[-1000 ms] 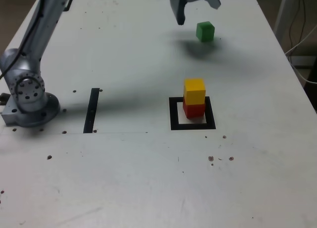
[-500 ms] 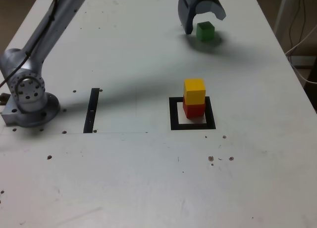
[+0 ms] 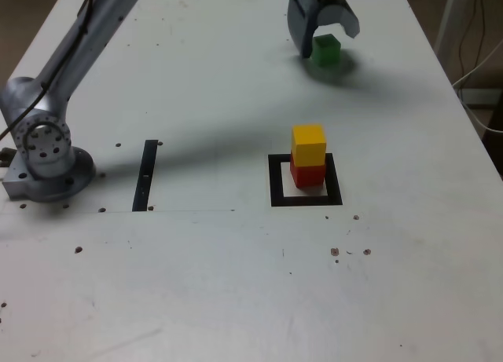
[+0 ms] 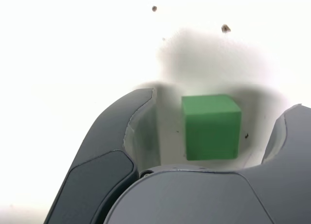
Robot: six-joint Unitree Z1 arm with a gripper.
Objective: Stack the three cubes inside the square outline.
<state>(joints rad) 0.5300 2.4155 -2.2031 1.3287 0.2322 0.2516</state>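
Exterior view, going left to right: arm base [image 3: 49, 162] at the desk [image 3: 196, 291] edge, then the black strip [image 3: 145, 176], not in play. Next, the square outline [image 3: 277, 181], with the red cube [image 3: 308, 176] inside and the yellow cube [image 3: 309, 145] on top of it. Two-high stack is up, looks stable; yellow sits roughly square on red.

Right of that and farther up the view: tool [image 3: 331, 45] over the green cube [image 3: 325, 51]. Tool is well open, holding nothing; wrist view shows bare desk between cube and both fingers. Green is on the desk, well apart from the outline.

Step in hand, my read: picking the third cube. Next move: centre the fingers (cube looks nearer one of them), get low enough, close on opposite side faces, lift clear, carry to the stack. Approach height matters, a low pass could knock yellow off.

Orientation: green is flat on a face, side faces roughly in line with the closing direction, maybe a slight twist. It's a cube, so no long axis; either face pair should grip.
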